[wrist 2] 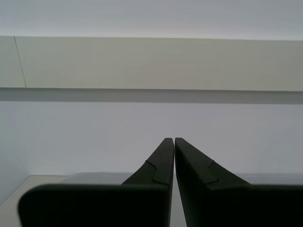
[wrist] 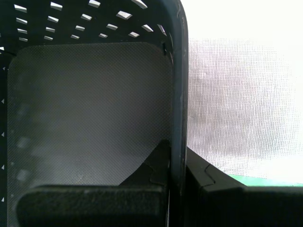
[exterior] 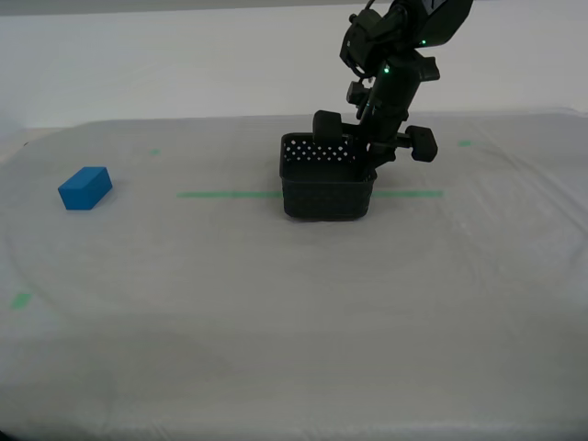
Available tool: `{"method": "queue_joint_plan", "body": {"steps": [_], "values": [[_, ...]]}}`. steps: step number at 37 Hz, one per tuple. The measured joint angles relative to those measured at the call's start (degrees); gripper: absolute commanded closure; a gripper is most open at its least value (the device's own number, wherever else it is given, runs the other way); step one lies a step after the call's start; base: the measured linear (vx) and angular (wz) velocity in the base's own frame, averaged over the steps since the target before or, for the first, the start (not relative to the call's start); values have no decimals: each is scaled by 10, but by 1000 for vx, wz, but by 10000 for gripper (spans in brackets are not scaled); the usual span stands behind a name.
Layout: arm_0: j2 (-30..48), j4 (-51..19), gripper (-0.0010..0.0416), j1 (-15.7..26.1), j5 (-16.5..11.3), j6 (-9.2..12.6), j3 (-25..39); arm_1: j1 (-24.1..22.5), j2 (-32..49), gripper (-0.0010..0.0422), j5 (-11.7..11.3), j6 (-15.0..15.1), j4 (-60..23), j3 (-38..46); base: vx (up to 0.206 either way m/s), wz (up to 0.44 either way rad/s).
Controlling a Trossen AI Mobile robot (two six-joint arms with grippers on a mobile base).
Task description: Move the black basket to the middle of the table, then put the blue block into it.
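Note:
The black basket (exterior: pixel 326 188) stands near the middle of the table (exterior: pixel 276 312), across the green tape line (exterior: pixel 230 194). My first gripper (exterior: pixel 366 162) comes down from above onto the basket wall on the exterior view's right. In the first wrist view that wall (wrist: pixel 177 94) runs between the two fingers, one inside the basket and one outside, so my first gripper (wrist: pixel 175 152) is shut on it. The basket is empty inside. The blue block (exterior: pixel 84 187) lies on the table at the exterior view's left, far from the basket. My second gripper (wrist 2: pixel 174 140) is shut on nothing and faces a pale wall.
Small green tape marks (exterior: pixel 20 299) dot the sheeting, one near the front at the exterior view's left and another (exterior: pixel 465 142) behind the basket. A white wall rises behind the table's far edge.

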Motion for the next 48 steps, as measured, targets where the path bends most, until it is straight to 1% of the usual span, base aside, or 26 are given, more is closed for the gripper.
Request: {"method": "queue_joint_plan", "body": {"steps": [12,18,28,35,38,48], "values": [[0,0,406,0,-3,-1,0,0,0,412,0,0,0,0,0,0],[0,0,406,1,-3,-11,0,0,0,412,0,0,0,0,0,0],[0,1,406,1,-3,-11,0,0,0,412,0,0,0,0,0,0],[0,-12,406,3,-3,-11,0,0,0,412,0,0,0,0,0,0],[0,-12,406,3,-3,-16,0,0,0,412,0,0,0,0,0,0],[0,-12,402,3,-3,-20,0,0,0,412,0,0,0,0,0,0]]}}
